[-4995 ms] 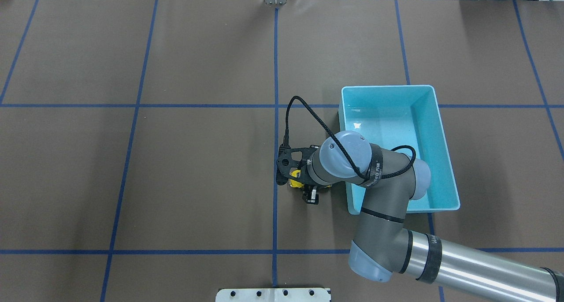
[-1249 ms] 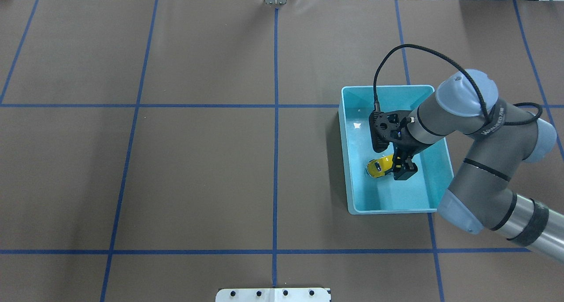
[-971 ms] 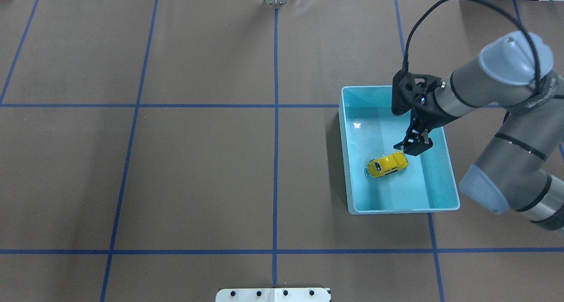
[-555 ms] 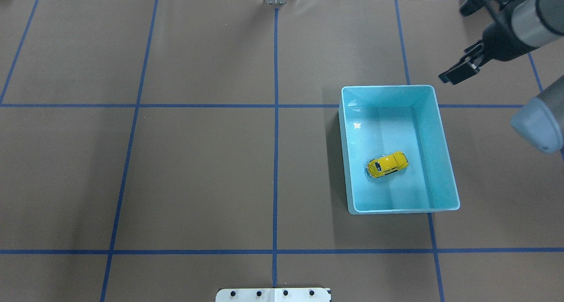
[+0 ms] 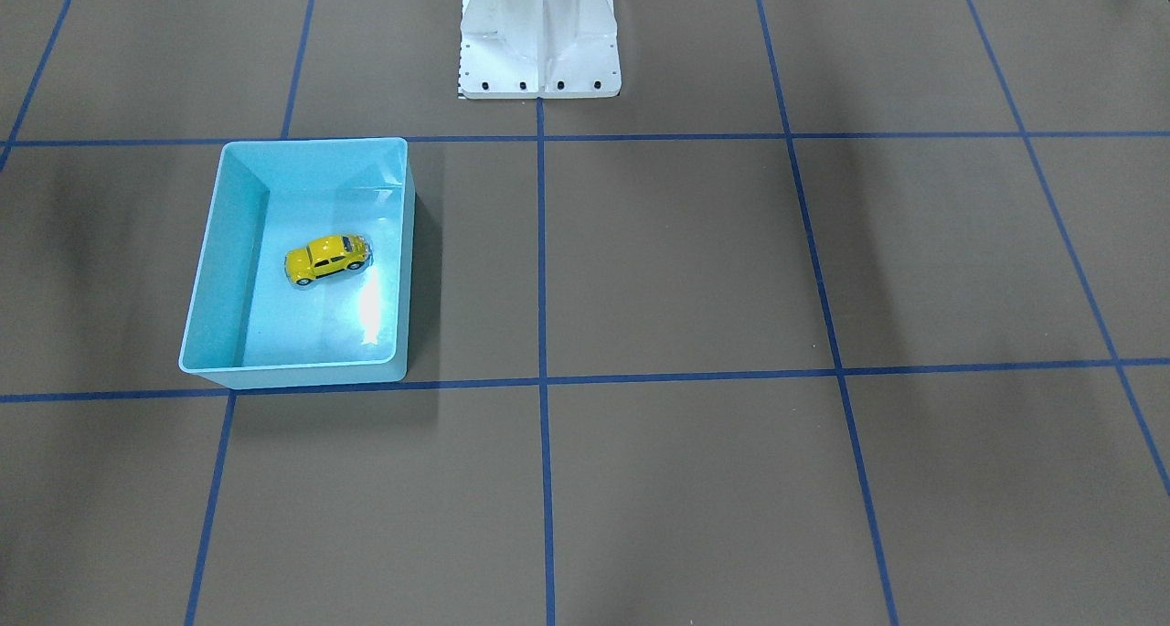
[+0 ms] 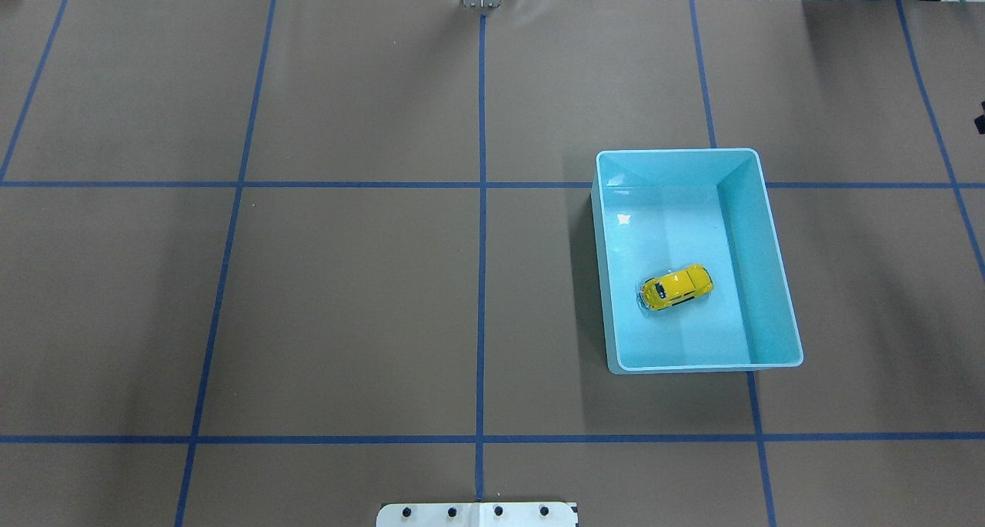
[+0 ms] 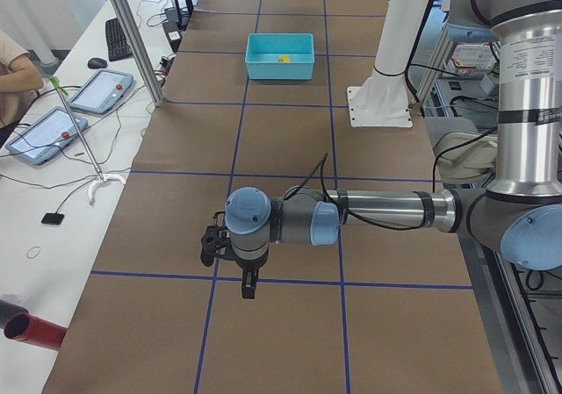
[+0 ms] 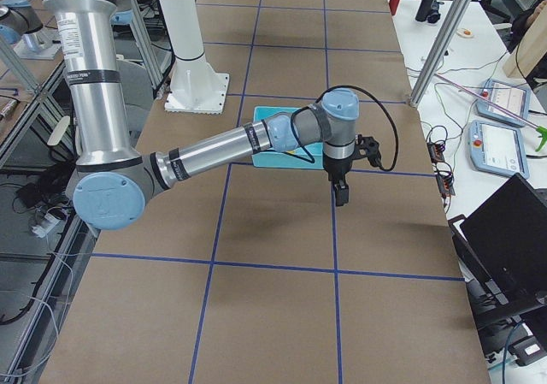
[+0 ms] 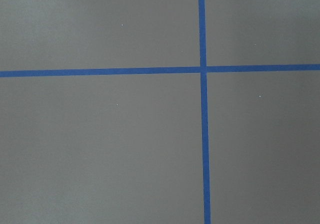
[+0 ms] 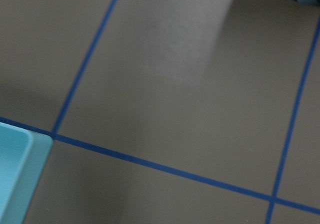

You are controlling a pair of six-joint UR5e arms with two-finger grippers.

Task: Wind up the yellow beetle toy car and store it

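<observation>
The yellow beetle toy car stands on its wheels on the floor of the turquoise bin, near the middle, with nothing touching it. It also shows in the front view inside the bin. My right gripper hangs over bare table past the bin, toward the table's right end; I cannot tell whether it is open or shut. My left gripper hangs over the table far from the bin; I cannot tell its state either. Neither wrist view shows fingers.
The robot's white base stands at the table's near edge. A corner of the bin shows in the right wrist view. Side benches hold tablets and a laptop. The brown mat has blue tape lines.
The right gripper carried the car from the table into the bin, let it go, then rose and swung away to the right, out of the overhead view. The car lies still.
</observation>
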